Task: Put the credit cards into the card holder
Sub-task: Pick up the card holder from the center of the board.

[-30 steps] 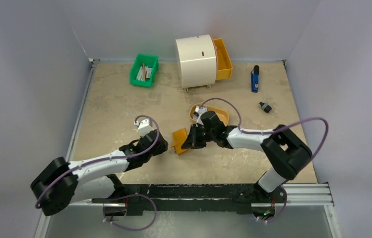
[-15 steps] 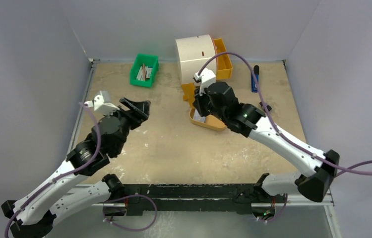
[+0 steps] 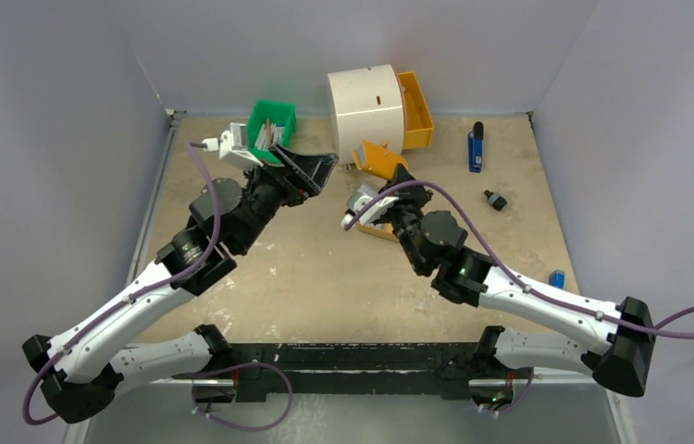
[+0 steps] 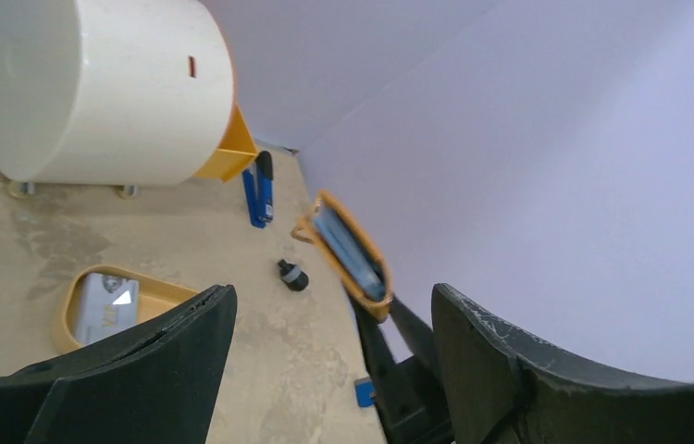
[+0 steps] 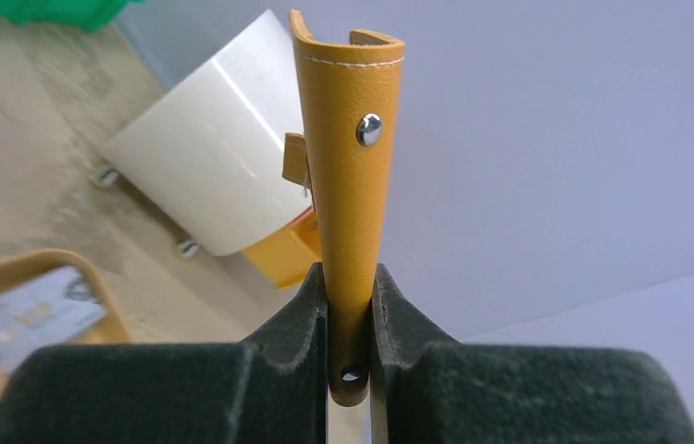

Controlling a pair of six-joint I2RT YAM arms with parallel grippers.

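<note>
None of the credit cards (image 4: 105, 307) shows inside the card holder (image 5: 351, 157). The pale cards lie in the oval orange tray (image 4: 64, 319) on the desk (image 4: 10, 231), so I judge the loading is all left to do. The holder is off the desk, clenched upright by its lower edge in the right gripper (image 5: 351, 289), near the tray and the white drum-shaped drawer unit (image 4: 93, 88). Edge-on, it shows a pale blue lining. The left gripper (image 4: 329, 294) hangs released and empty, facing the holder. Dark print on the top card is too blurred to read. The holder carries only a plain metal snap stud (image 5: 369, 129), with no legible brand.
</note>
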